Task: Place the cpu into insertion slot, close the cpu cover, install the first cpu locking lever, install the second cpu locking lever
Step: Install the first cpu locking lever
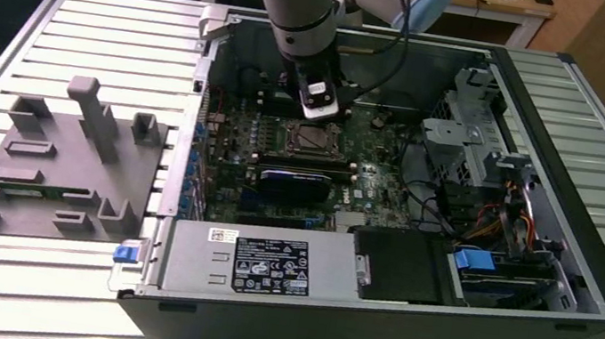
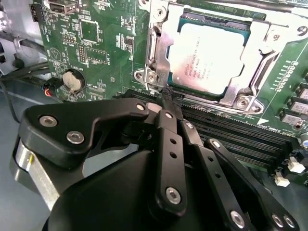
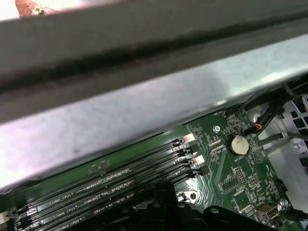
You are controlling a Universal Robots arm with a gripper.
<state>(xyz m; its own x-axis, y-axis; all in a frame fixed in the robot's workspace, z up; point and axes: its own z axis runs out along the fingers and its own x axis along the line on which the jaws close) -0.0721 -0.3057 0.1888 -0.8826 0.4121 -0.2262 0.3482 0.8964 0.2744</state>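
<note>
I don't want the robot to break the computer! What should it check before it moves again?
1. The cpu lies flat in the insertion slot: ok.
2. The cpu cover is down over the cpu: ok.
3. The gripper is shut, with its tip at the cover's edge: ok.
4. The locking levers are hooked down: cannot tell.
5. The gripper is clear of the memory slots: cannot tell.

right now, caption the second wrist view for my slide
Shut gripper at the corner of the closed cpu cover, cpu seated beneath its window
</note>
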